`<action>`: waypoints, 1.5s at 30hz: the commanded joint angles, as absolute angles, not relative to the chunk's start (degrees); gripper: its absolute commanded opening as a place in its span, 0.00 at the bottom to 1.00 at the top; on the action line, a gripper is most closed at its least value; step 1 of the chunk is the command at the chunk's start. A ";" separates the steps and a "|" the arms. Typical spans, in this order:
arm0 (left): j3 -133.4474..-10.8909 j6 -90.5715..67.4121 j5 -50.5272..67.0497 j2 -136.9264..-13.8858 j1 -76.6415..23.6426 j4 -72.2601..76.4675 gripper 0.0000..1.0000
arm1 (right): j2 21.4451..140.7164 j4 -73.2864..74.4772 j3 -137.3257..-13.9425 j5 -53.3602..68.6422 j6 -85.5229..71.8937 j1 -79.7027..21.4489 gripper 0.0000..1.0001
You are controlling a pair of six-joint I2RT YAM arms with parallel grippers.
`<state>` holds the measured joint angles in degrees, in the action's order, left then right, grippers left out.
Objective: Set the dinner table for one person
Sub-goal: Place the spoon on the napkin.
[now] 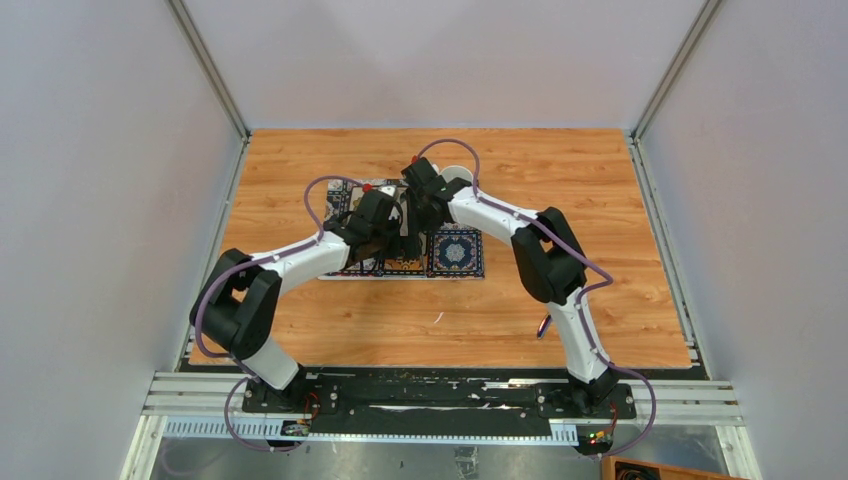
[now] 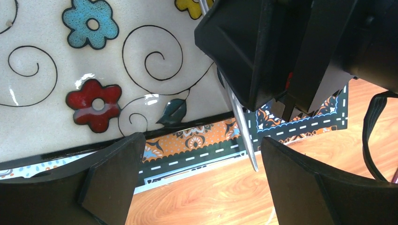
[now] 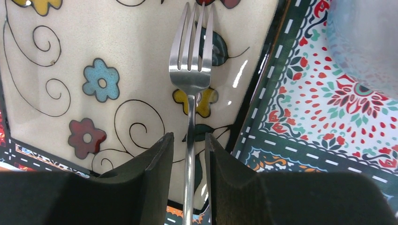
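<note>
Top view: the dinner table point(image 1: 600, 190) fills the middle of the frame. Its long axis and its wood grain both run left to right, and my two bases sit at its near edge at the bottom. A patterned placemat point(image 1: 455, 255) lies on the table at centre, its long side also left to right. Both my wrists meet above it and hide what sits there.

Right wrist view supplies that. A cream plate point(image 3: 94, 42) with painted flowers sits on the placemat. A fork point(image 3: 190, 79) is over the plate, tines toward the top of the frame, handle running straight down the frame. My right jaws stand a little apart, one on each side of the handle with a sliver of gap on both sides; not clamped. A clear glass point(image 3: 366, 47) shows blurred at upper right, over the placemat.

Left wrist view adds the fork's handle end. It passes the plate's edge and the placemat's border, and its tip is over bare wood at lower centre. My left jaws stand wide apart, low over the placemat's border. Whether the fork rests fully on the plate, I cannot tell.
</note>
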<state>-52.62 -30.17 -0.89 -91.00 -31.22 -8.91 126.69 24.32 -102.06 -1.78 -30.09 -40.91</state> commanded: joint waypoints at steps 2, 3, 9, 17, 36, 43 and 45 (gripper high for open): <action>-53.44 -31.30 0.96 -91.53 -30.78 -7.12 1.00 | 123.10 28.15 -100.80 -5.76 -27.92 -40.67 0.36; -53.61 -31.43 0.97 -91.43 -30.70 -7.09 1.00 | 122.42 28.19 -100.35 -6.03 -27.87 -40.59 0.36; -55.66 -31.68 1.08 -92.28 -30.75 -6.56 1.00 | 118.43 28.20 -97.05 -7.60 -27.85 -39.94 0.36; -59.55 -32.68 2.09 -95.78 -30.35 -6.31 0.92 | 111.30 28.21 -90.22 -8.61 -28.94 -38.94 0.35; -63.20 -38.89 2.05 -105.57 -26.90 -0.29 0.76 | 89.21 28.14 -69.34 -10.67 -29.73 -38.53 0.32; -67.67 -38.65 0.44 -108.50 -26.81 -4.10 0.74 | 87.15 28.21 -67.53 -10.14 -30.02 -38.51 0.31; -69.04 -38.29 0.11 -109.52 -26.81 -5.46 0.73 | 86.64 28.20 -67.29 -10.03 -30.08 -38.45 0.31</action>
